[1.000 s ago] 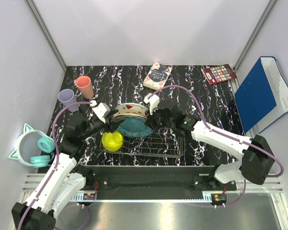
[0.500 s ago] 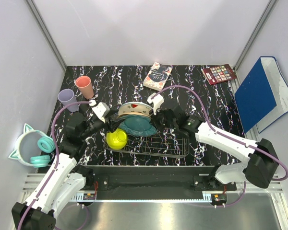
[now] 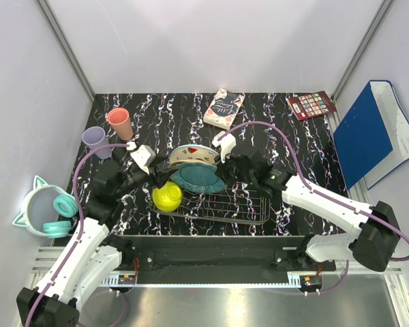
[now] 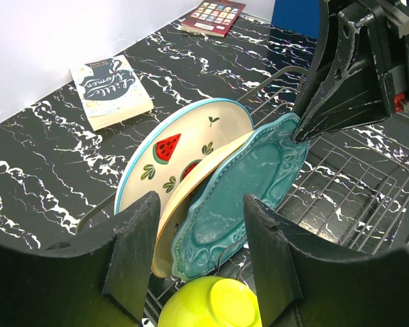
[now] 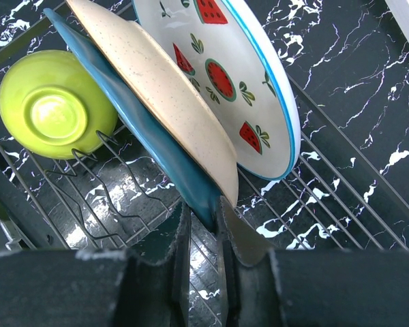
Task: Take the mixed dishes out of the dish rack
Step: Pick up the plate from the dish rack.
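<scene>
My right claw [image 5: 203,216] pinches the rim of the teal scalloped plate [image 4: 245,184], which leans in the dark wire-grid dish rack [image 4: 368,197]. My left claw [image 4: 201,218] hovers half open, empty.

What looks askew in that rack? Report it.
The yellow-green bowl lies tipped over, base showing, at the left end of the dish rack. The watermelon plate, peach plate and teal plate slump against one another; the right hand pinches the teal one's rim.

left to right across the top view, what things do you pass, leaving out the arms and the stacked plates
mint cat-eared headphones → lilac cup → salmon-pink cup → yellow-green bowl → pale paperback book → red patterned booklet → blue folder
</scene>
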`<action>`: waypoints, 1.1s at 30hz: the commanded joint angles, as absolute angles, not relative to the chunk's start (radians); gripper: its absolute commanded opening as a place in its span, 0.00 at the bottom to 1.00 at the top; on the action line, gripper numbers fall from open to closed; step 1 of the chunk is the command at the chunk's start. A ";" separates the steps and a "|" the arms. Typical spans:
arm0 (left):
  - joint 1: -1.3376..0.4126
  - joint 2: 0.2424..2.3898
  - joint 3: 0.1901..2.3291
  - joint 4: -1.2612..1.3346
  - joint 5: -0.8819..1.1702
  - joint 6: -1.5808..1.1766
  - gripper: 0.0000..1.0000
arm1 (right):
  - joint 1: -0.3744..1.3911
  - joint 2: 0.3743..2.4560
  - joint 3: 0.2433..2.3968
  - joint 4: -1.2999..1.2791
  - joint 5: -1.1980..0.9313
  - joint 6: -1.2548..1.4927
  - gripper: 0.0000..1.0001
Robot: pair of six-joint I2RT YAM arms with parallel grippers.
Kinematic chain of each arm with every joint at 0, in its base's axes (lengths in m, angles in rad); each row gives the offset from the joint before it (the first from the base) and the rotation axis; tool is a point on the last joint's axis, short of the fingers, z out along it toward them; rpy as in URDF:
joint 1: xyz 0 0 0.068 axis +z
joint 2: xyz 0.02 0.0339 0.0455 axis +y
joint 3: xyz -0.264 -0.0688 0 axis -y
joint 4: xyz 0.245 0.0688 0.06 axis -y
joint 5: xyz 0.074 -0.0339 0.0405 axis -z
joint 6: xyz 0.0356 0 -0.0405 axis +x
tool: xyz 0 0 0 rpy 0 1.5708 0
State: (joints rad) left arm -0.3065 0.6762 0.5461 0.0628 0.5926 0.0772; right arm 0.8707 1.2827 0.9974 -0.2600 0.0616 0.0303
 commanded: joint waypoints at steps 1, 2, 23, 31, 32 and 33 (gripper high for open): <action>-0.310 0.667 0.543 0.127 0.581 0.071 0.57 | 0.861 1.226 1.031 -0.161 0.101 0.064 0.00; -0.310 0.664 0.542 0.126 0.583 0.071 0.57 | 0.862 1.229 1.026 -0.161 0.092 0.067 0.00; -0.310 0.649 0.537 0.101 0.592 0.084 0.57 | 0.861 1.250 0.942 -0.172 0.089 0.137 0.56; -0.310 0.653 0.540 0.107 0.594 0.087 0.57 | 0.861 1.181 0.931 -0.140 0.061 0.049 0.63; -0.310 0.653 0.538 0.109 0.594 0.089 0.57 | 0.861 1.171 0.919 -0.123 0.045 0.032 0.62; -0.310 0.653 0.538 0.109 0.594 0.092 0.57 | 0.861 1.166 0.914 -0.114 0.008 0.012 0.62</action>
